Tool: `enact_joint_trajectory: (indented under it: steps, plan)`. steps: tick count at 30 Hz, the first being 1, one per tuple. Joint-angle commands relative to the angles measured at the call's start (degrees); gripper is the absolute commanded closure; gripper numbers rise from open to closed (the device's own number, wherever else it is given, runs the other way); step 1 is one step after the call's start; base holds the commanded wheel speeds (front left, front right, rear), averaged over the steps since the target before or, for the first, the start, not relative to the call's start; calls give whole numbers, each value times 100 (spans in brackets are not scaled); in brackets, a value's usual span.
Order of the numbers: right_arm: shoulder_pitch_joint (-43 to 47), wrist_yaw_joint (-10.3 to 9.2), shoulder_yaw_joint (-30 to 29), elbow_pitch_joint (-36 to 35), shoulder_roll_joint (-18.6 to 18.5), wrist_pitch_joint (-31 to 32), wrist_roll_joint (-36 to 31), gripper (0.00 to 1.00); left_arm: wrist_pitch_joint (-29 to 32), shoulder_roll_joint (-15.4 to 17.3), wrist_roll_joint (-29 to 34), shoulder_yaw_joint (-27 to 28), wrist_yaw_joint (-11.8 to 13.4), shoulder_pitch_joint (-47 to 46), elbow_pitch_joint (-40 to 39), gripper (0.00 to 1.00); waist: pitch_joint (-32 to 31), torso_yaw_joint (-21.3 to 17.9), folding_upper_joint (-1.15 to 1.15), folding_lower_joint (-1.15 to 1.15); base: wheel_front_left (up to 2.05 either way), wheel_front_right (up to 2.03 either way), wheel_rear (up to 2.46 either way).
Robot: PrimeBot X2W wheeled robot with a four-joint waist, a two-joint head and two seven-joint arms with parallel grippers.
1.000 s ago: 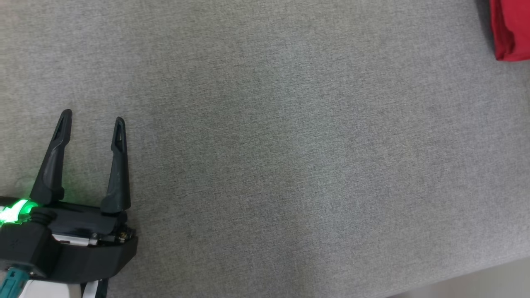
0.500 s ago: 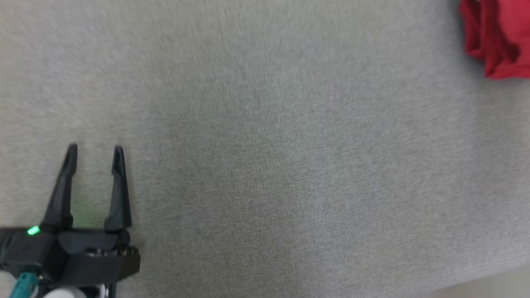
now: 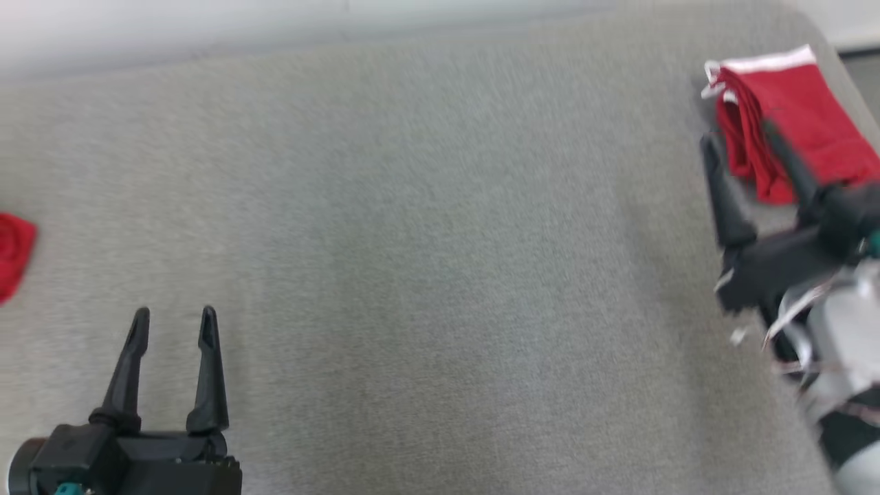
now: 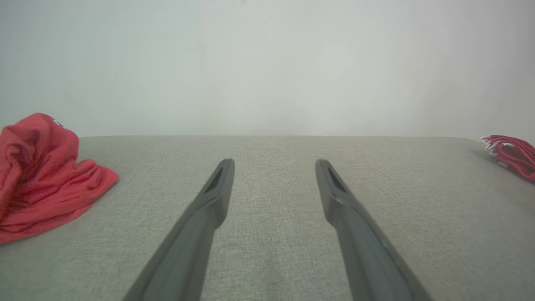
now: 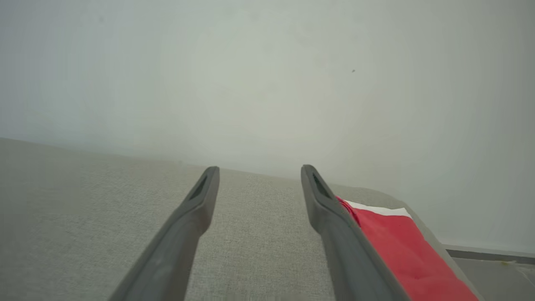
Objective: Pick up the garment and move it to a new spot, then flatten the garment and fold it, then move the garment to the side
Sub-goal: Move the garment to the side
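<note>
A folded red garment (image 3: pixel 797 117) with a white band lies at the far right end of the grey table (image 3: pixel 440 240), close to its rounded corner. In the right wrist view the garment (image 5: pixel 393 251) runs along beside the right finger. My right gripper (image 3: pixel 739 137) is open and holds nothing; its fingers point up the table at the garment's near left side. At the lower left, my left gripper (image 3: pixel 173 317) is open and holds nothing, low over bare table. The left wrist view has that gripper (image 4: pixel 274 165) pointing at the wall, with the folded garment (image 4: pixel 512 154) far right.
A second red cloth (image 3: pixel 10 254), crumpled, lies at the table's left edge; in the left wrist view this cloth (image 4: pixel 37 175) is left of the fingers. A pale wall (image 3: pixel 275 27) stands behind the table. The floor (image 5: pixel 493 267) shows past the right corner.
The head camera has tilted up, bringing the table's far edge, the crumpled cloth and my right gripper into the picture. My left gripper stays open.
</note>
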Motion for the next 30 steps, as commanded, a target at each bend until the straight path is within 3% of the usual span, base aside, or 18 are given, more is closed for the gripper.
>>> enact_joint_trajectory:
  steps: [1, 14, 30]
  plan:
    - [317, -16, -152, -169, 125, -24, -66, 0, 0, -18, -89, 17, 6, 110, 64, 0, -474, 344, 0, 1, 0, 0, 0]
    - [2706, -16, -1073, -1514, 1252, -25, -576, 0, -1, -101, -103, 206, -39, 407, 456, 0, -1170, 559, 0, 1, 0, 0, 0]
    - [3449, -16, -1359, -1806, 1555, -26, -709, 0, -1, -121, -5, 281, -47, 654, 765, 0, -1446, 662, 0, 1, 0, 0, 0]
